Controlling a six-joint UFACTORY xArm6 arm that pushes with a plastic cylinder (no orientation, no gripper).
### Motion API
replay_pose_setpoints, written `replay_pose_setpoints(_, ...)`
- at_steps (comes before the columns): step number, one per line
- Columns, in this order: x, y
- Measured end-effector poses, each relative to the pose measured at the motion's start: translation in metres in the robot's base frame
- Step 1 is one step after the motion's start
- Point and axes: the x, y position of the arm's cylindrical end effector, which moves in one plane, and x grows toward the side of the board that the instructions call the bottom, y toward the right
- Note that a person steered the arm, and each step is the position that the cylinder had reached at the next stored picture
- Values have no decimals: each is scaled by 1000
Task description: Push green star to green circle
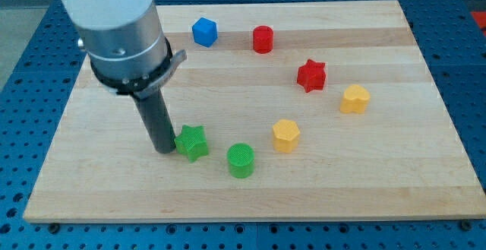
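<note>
The green star (192, 142) lies on the wooden board at the lower middle-left of the view. The green circle (241, 160) stands just to its right and slightly lower, a small gap between them. My tip (163, 150) is at the star's left side, touching or almost touching it. The rod rises up and left into the grey arm body.
A blue hexagon block (204, 31) and a red cylinder (263, 39) sit near the view's top. A red star (311, 75) and a yellow heart-like block (355, 98) are at the right. A yellow hexagon (286, 135) lies right of the green circle.
</note>
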Motion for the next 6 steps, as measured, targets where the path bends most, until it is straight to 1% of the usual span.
replay_pose_setpoints(1,11,2)
replay_pose_setpoints(2,9,-15)
replay_pose_setpoints(3,-9,-21)
replay_pose_setpoints(4,-23,0)
replay_pose_setpoints(5,-19,27)
replay_pose_setpoints(6,-10,41)
